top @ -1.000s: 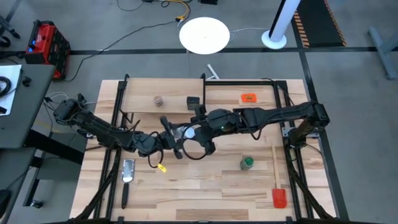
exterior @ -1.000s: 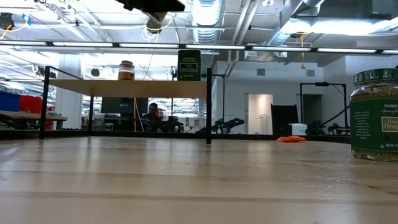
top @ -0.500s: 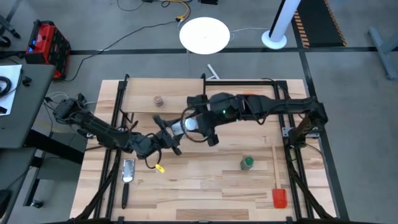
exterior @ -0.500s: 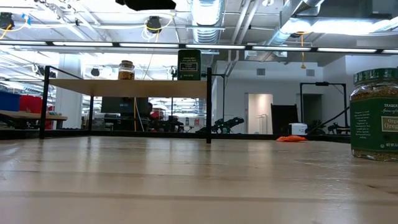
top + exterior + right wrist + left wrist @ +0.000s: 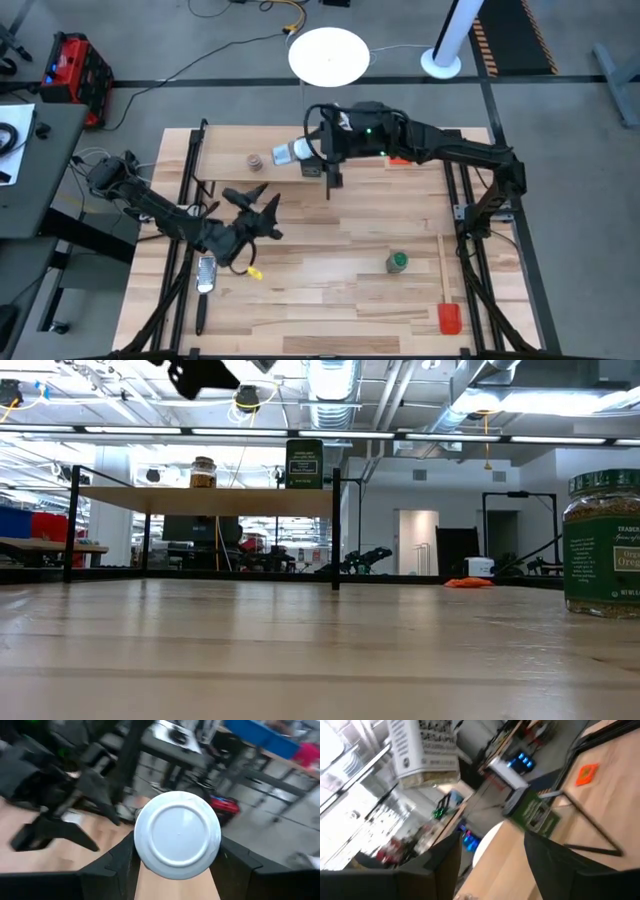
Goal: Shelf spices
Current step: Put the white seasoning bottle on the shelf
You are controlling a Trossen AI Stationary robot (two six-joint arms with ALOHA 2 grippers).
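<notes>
Right tool (image 5: 290, 153) clamped on the white-lidded jar (image 5: 177, 834) over the shelf (image 5: 225, 150) — left tool (image 5: 262, 207) spread wide, empty, above the counter (image 5: 330, 300).

A wide stretch of wooden table (image 5: 300, 650) is seen from table height, and at its far side the shelf (image 5: 205, 502) is carried on a thin black frame, with a brownish jar (image 5: 203, 473) and a black tin (image 5: 304, 465) stood upright on the plank, well apart from each other. At the right edge a green-lidded jar (image 5: 603, 545) is planted on the table, close and partly cut off. A dark piece of an arm (image 5: 195, 374) is glimpsed at the top, above the shelf, and a small orange tag (image 5: 467, 583) is spotted far back on the table.
</notes>
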